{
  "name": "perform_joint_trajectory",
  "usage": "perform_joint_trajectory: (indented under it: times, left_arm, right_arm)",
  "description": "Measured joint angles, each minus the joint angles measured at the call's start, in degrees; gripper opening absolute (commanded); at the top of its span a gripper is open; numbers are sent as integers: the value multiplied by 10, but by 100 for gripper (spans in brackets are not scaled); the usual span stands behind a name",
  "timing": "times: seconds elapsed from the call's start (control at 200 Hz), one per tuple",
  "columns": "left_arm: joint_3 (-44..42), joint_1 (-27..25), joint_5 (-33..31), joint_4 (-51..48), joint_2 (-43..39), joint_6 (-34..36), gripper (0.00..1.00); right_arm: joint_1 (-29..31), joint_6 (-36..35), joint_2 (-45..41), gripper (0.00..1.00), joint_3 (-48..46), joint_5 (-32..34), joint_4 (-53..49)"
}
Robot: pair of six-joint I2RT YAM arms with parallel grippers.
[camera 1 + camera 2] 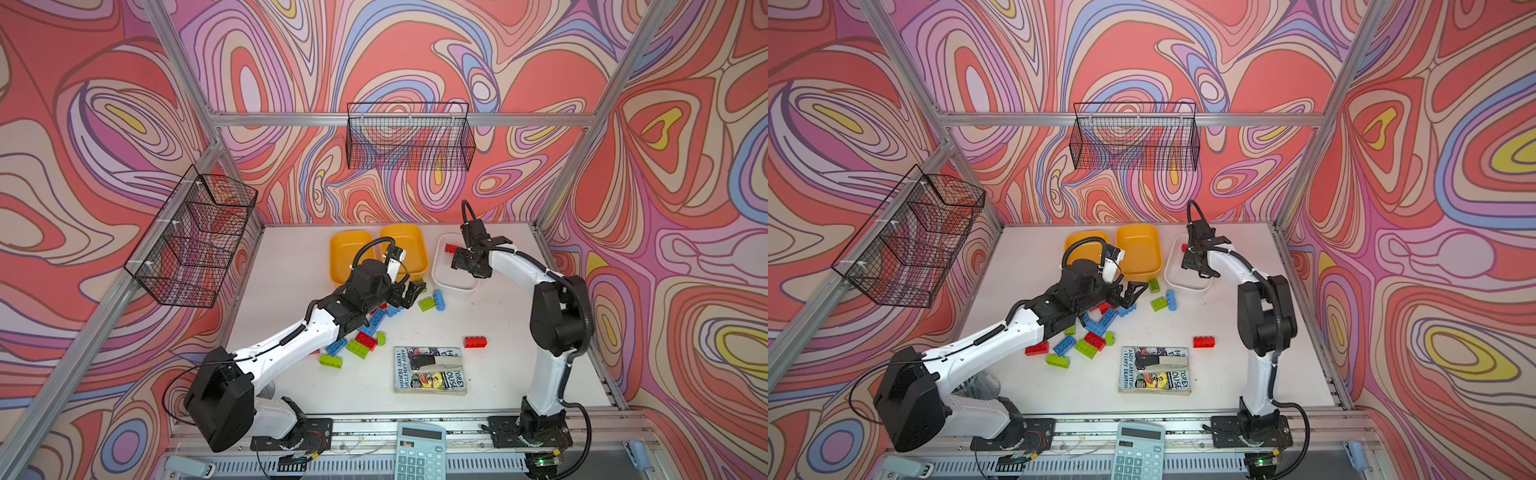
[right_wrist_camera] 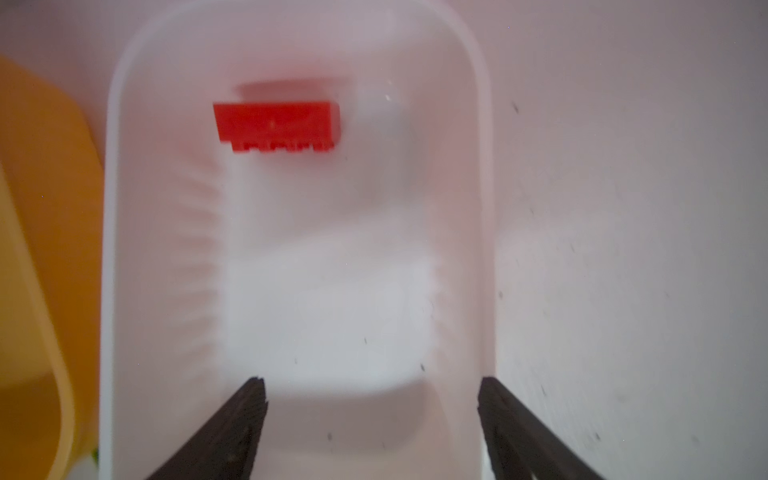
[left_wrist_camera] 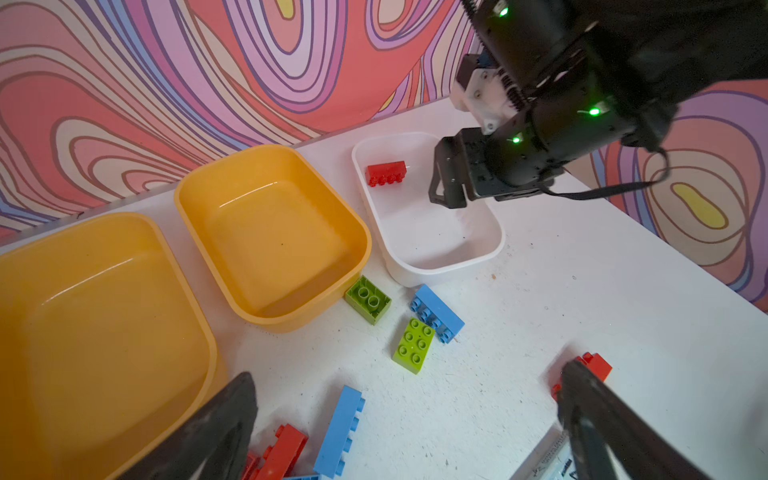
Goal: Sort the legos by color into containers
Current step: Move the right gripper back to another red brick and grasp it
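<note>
My right gripper (image 2: pixel 370 382) hangs open over the near end of the white container (image 2: pixel 108 249), with nothing between its fingers. A red lego (image 2: pixel 276 122) lies on its side at the far end of that tub; it also shows as the red lego (image 3: pixel 386 172) in the left wrist view. My left gripper (image 3: pixel 407 372) is open low over the loose legos, among them a lime brick (image 3: pixel 413 345), a blue brick (image 3: pixel 436 313) and a blue brick on its side (image 3: pixel 338 432). Two orange-yellow containers (image 1: pixel 345 245) (image 1: pixel 409 237) stand empty behind it. More legos (image 1: pixel 365 338) lie under the left arm.
A single red lego (image 1: pixel 475 342) lies apart at the right. A book (image 1: pixel 430 371) with a stapler on it lies near the front, and a calculator (image 1: pixel 419 451) sits on the front rail. Black wire baskets (image 1: pixel 409 137) (image 1: pixel 195 241) hang on the back and left walls.
</note>
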Motion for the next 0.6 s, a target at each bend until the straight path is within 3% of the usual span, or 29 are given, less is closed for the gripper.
perform_joint_trajectory:
  times: [0.29, 0.601]
  left_arm:
    - [-78, -71, -5, -5, -55, -14, 100]
    - [-107, -94, -40, -20, -98, -23, 100]
  right_arm:
    - [82, 31, -216, 88, -236, -17, -57]
    - [85, 44, -298, 88, -343, -59, -79]
